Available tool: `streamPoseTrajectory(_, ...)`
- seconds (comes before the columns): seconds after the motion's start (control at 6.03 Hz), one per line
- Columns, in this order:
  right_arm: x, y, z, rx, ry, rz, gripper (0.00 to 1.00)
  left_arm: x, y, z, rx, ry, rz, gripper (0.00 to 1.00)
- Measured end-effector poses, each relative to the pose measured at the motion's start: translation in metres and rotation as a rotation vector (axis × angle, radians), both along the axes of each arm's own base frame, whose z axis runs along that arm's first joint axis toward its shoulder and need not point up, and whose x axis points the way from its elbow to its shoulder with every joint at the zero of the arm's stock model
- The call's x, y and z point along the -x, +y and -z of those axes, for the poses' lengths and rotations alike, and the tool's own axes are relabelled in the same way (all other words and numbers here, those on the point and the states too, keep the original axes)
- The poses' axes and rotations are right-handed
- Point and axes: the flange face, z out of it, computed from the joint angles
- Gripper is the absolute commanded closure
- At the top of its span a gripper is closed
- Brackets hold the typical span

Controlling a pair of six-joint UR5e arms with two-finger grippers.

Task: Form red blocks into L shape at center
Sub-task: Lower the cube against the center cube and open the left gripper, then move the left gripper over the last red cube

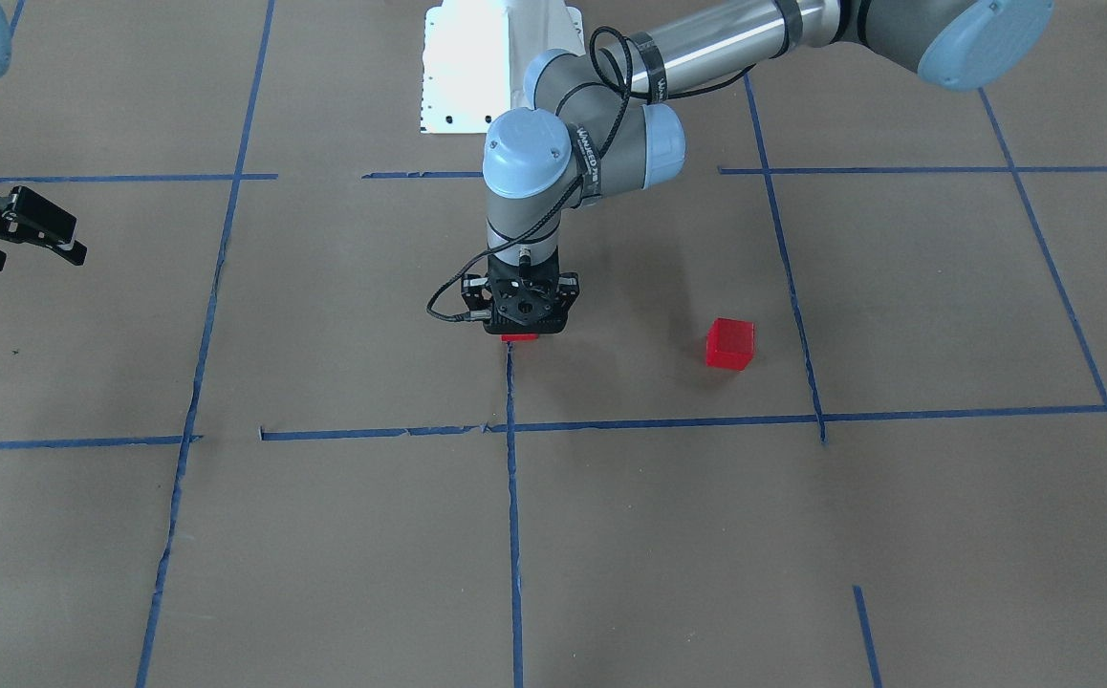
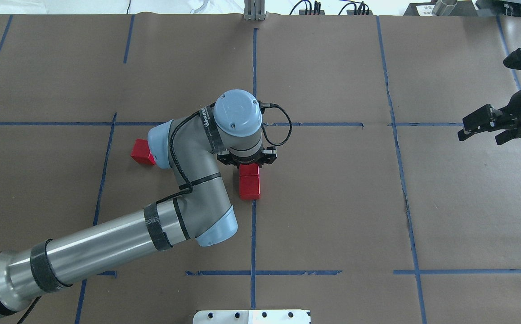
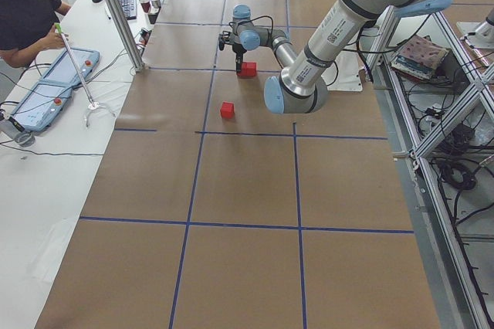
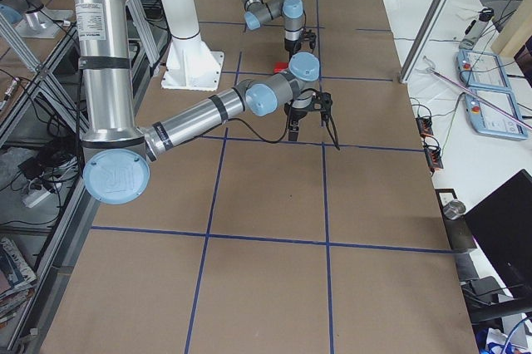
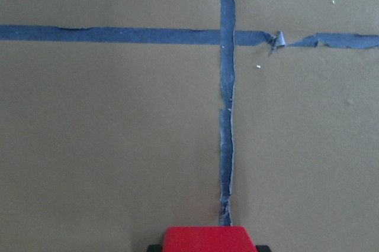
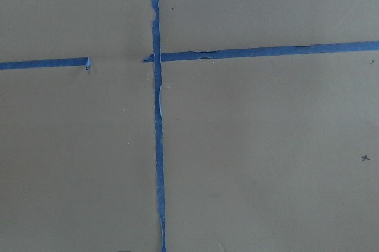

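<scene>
Red matte small cube point(image 2: 249, 169) sits between the left pincer's opening fingers, on the blue tape line point(image 2: 253, 234) mid brown-paper counter point(image 2: 332, 202). Overhead: second identical red cube point(image 2: 249, 188) touches it at 6 o'clock. Third red cube point(image 2: 141, 152) well apart at 9 o'clock. Right pincer point(image 2: 483, 131) wide open, empty, far off at 3 o'clock.
</scene>
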Motion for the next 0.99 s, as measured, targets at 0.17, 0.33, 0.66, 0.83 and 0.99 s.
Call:
streamPoseTrajectory(0.17, 0.0, 0.0, 0.0, 0.001, 0.001, 0.0, 0.0, 0.0, 0.0, 0.001, -0.001, 0.001, 0.0, 0.0)
streamPoseTrajectory(0.33, 0.0, 0.0, -0.001, 0.003, 0.001, 0.0, 0.0, 0.003, 0.001, 0.005, -0.005, 0.008, 0.001, 0.0)
streamPoseTrajectory(0.66, 0.001, -0.001, -0.002, 0.004, 0.002, 0.001, 0.0, 0.042, -0.016, 0.015, -0.029, 0.045, 0.043, 0.01)
streamPoseTrajectory(0.83, 0.0, -0.001, -0.002, 0.004, 0.002, 0.0, 0.0, 0.081, -0.031, -0.001, -0.055, 0.049, 0.065, 0.01)
streamPoseTrajectory(0.99, 0.0, -0.001, -0.002, 0.005, 0.002, 0.0, 0.0, 0.125, -0.045, -0.028, -0.109, 0.031, 0.053, 0.01)
